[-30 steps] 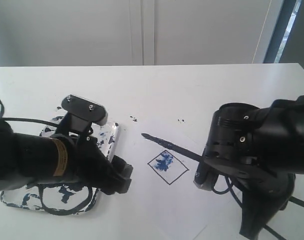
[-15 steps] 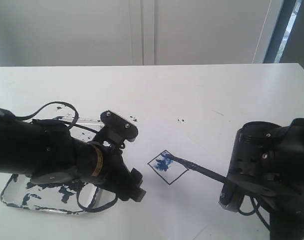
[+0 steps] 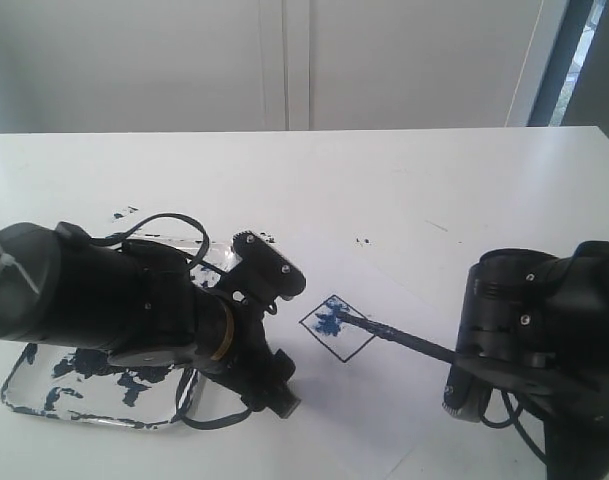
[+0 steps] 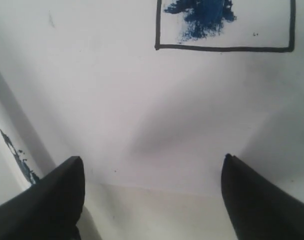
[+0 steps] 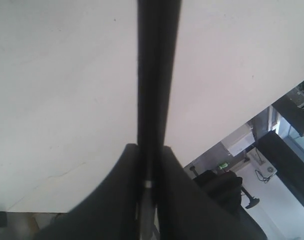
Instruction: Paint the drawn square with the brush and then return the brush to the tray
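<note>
The drawn square point(image 3: 336, 327) is a black outline on the white paper, its far part daubed blue; the left wrist view shows the drawn square point(image 4: 224, 25) just ahead of the fingers. The brush point(image 3: 399, 338) slants from my right gripper point(image 3: 454, 357) with its tip on the blue daub. The right gripper point(image 5: 151, 150) is shut on the brush point(image 5: 157, 70) handle. My left gripper point(image 3: 284, 400) hovers low over the paper's near-left edge, and the left gripper point(image 4: 152, 165) stands open and empty. The tray point(image 3: 24, 390), blotched with dark blue paint, lies at the left, mostly hidden under the left arm.
The white sheet of paper point(image 3: 384, 290) lies on the white table point(image 3: 314, 180). Small dark paint specks point(image 3: 362, 241) dot the table beyond the paper. A white wall rises behind the table's far edge.
The left arm has swung right from over the tray to the paper's edge. The right arm drew back and lowered the brush, bringing its tip from beyond the square onto the blue daub.
</note>
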Motion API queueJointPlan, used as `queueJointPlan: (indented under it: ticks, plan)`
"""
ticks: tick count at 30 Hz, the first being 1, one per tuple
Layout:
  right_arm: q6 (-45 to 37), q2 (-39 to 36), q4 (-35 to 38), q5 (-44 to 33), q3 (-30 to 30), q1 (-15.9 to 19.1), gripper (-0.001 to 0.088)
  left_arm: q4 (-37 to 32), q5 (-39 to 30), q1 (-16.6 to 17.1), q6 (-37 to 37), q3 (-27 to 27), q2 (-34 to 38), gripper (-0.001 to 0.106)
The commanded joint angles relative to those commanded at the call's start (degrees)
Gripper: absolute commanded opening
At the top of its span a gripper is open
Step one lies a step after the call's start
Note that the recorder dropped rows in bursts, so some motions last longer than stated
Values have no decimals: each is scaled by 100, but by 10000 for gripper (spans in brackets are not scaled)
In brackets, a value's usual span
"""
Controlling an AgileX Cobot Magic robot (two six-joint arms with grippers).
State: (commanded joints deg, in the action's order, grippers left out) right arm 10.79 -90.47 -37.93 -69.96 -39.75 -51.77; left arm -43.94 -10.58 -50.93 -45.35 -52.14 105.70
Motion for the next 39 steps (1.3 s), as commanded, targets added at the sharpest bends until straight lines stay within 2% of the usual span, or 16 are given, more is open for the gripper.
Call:
queueJointPlan:
  ticks: [11, 32, 35, 39]
  plan:
    - [488, -495, -475, 0, -56, 0, 0, 0, -100, 0, 68, 0, 0, 779]
    - [577, -1075, -388, 0, -238, -16, 0, 0, 44, 0, 34, 0, 0, 779]
    - [577, -1087, -374, 0, -238, -130, 0, 0, 44, 0, 34, 0, 0, 779]
    - [577, -1087, -290, 0, -238, -446, 0, 14, 78, 0, 35, 0, 0, 779]
